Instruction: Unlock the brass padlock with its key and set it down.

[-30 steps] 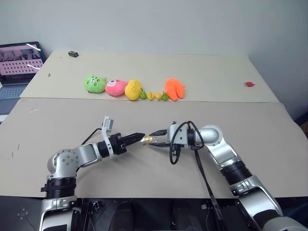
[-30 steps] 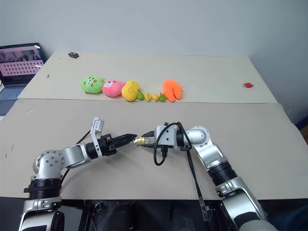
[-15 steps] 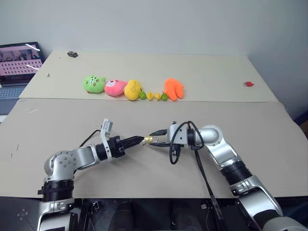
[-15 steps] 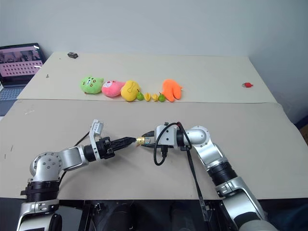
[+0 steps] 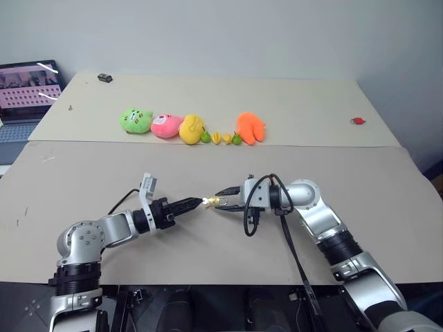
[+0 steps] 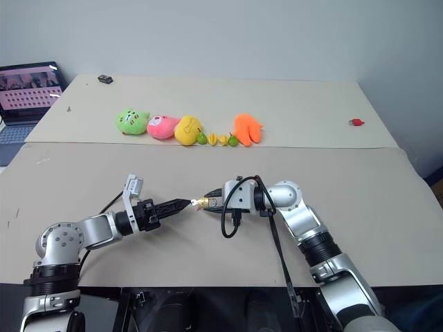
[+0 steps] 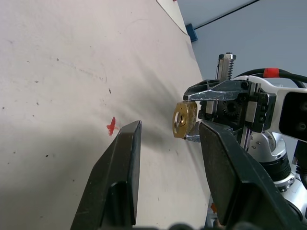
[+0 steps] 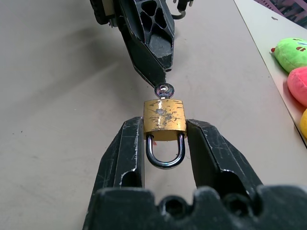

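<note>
Centre frame: the right gripper (image 8: 164,143) clamped the brass padlock (image 8: 165,120), its key (image 8: 164,89) pointing at the part-open, empty left gripper (image 8: 158,72) just beyond.

Bare table (image 5: 208,270) around both arms, toy row (image 5: 190,128) far behind, well clear

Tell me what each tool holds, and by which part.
The right tool clamps the small brass padlock by its body's two sides. The left tool stands open, holding nothing.
</note>
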### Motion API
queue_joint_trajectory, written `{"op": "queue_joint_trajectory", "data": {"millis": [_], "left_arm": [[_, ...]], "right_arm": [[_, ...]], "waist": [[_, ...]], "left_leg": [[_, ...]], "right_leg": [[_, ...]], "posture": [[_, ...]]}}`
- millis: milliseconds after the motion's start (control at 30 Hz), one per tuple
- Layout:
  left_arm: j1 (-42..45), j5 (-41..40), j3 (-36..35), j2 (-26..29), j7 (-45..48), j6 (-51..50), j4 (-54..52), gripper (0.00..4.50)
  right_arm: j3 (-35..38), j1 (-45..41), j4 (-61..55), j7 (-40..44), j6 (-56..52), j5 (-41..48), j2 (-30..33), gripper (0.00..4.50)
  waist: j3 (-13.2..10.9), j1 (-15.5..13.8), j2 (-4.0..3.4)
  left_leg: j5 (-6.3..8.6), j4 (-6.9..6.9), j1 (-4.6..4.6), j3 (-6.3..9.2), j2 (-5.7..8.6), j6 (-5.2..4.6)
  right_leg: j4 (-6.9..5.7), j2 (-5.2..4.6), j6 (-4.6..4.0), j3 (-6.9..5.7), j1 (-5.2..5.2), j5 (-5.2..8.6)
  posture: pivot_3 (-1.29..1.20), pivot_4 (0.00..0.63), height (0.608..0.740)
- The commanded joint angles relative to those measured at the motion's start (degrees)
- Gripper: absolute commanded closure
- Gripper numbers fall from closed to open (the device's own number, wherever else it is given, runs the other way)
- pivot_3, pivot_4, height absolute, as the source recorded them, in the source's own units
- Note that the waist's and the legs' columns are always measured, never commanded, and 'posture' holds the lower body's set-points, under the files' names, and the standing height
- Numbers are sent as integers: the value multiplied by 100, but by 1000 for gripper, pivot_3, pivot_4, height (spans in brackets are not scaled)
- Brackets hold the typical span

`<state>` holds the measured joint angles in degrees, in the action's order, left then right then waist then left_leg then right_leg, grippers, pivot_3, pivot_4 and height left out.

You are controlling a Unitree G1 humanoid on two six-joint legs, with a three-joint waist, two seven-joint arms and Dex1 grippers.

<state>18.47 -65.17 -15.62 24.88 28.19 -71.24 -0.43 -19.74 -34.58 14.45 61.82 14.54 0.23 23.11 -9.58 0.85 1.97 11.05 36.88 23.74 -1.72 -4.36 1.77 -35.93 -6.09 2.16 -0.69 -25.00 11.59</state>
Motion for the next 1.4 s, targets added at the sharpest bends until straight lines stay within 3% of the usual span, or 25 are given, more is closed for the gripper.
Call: {"op": "queue_joint_trajectory", "data": {"millis": [33, 833, 933, 1033, 1400], "left_arm": [[127, 69, 69, -84, 127, 127, -20, 2507], [178, 41, -53, -196, 184, 58, -40, 2507], [188, 13, -50, -239, 196, 64, -39, 3172], [210, -49, -56, -294, 227, 67, -49, 4383], [291, 0, 62, -440, 93, 117, -83, 4470]], "right_arm": [[76, -104, -177, 2, 67, 66, 21, 3561], [266, -130, -291, 153, -196, 490, 30, 3561], [258, -123, -315, 150, -195, 482, 32, 3561], [253, -123, -335, 147, -194, 470, 36, 3561], [252, -151, -364, 144, -189, 438, 39, 3561]], "waist": [[0, 0, 0], [0, 0, 0], [0, -1, 0], [0, -1, 0], [0, -1, 1]], "left_leg": [[0, 0, 0, 0, 0, 0], [0, 0, 0, 0, 0, 0], [0, 0, 0, 0, 0, 0], [0, 0, 0, 0, 0, 0], [0, 0, 1, 0, 0, 0]], "right_leg": [[0, 0, 0, 0, 0, 0], [0, 0, -1, 0, 0, 0], [0, 0, 0, 0, 0, 0], [0, 0, -1, 0, 0, 0], [0, 0, -1, 0, 1, -1]], "posture": [[0, 150, 722], [0, 150, 722], [0, 150, 722], [0, 150, 722], [0, 150, 722]]}}
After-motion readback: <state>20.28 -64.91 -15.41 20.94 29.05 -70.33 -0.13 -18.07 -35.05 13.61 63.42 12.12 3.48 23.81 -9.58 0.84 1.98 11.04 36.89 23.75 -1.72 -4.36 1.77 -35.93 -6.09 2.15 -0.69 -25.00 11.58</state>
